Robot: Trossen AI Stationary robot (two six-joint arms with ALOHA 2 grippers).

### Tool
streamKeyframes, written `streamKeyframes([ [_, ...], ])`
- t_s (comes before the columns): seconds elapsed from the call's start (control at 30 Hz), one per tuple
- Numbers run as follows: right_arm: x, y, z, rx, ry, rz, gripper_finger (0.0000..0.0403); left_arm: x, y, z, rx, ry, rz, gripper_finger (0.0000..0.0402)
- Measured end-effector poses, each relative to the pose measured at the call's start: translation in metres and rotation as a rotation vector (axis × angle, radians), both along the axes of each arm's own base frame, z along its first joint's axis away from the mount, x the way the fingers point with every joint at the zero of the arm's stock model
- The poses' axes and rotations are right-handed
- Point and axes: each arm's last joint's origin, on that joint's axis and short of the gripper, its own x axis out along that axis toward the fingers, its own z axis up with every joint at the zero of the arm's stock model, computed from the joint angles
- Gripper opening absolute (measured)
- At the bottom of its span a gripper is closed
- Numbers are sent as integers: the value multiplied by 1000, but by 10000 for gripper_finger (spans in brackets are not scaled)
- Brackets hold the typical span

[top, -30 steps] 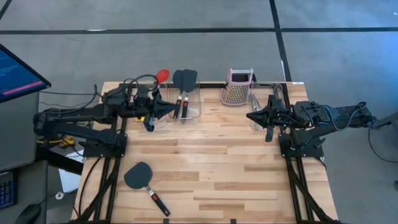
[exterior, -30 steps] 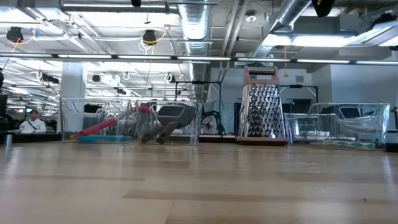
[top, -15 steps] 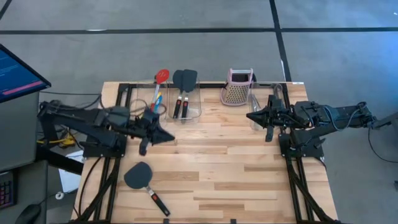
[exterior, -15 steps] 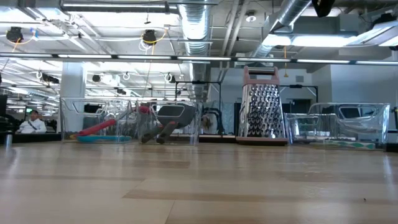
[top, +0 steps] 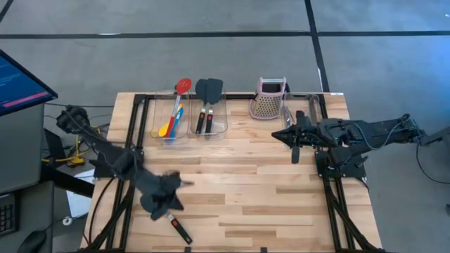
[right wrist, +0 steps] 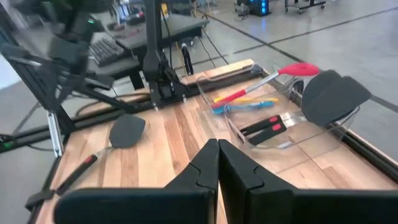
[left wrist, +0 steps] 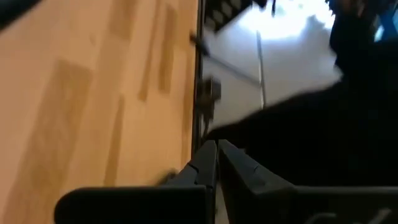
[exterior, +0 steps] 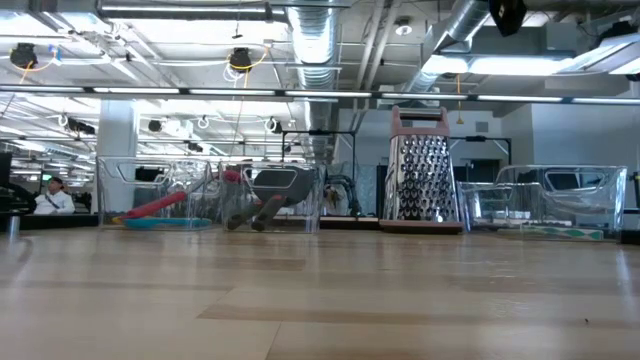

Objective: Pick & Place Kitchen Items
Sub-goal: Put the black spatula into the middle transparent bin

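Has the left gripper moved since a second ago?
Yes. The left gripper swung away from the spoon bin toward the table's near edge, now over the loose spatula.

You see two matte black arms of jointed tubular links, each mounted on a black frame. The left claw point(left wrist: 216, 163) and right claw point(right wrist: 218, 163) each have two dark, angular fingers tapering to narrow tips. A thin black cable runs along the right arm point(top: 373, 131).

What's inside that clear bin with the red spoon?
The bin holds the red spoon, its bowl past the rim, plus a yellow spoon and a blue spoon. Anything beneath them is hidden.
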Motion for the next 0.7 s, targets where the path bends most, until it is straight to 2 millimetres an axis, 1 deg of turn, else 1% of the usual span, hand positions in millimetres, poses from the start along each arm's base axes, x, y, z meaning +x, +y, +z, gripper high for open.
streamKeyframes([
  [0.1,7,1,-4,-6,30,0,1,-1,-18,-12,29,45,-56,0],
  [0.2,11,2,-8,-10,50,1,1,1,-30,-25,51,94,-77,0],
  [0.37,16,3,-11,-13,69,3,1,4,-44,-43,89,162,-113,0],
  [0.47,16,3,-11,-13,70,3,1,5,-52,-55,92,224,-171,1],
  [0.6,16,3,-11,6,65,-3,1,0,-65,-71,93,331,-276,1],
  [0.7,14,3,-10,12,58,-4,1,-6,-72,-82,122,393,-321,1],
])
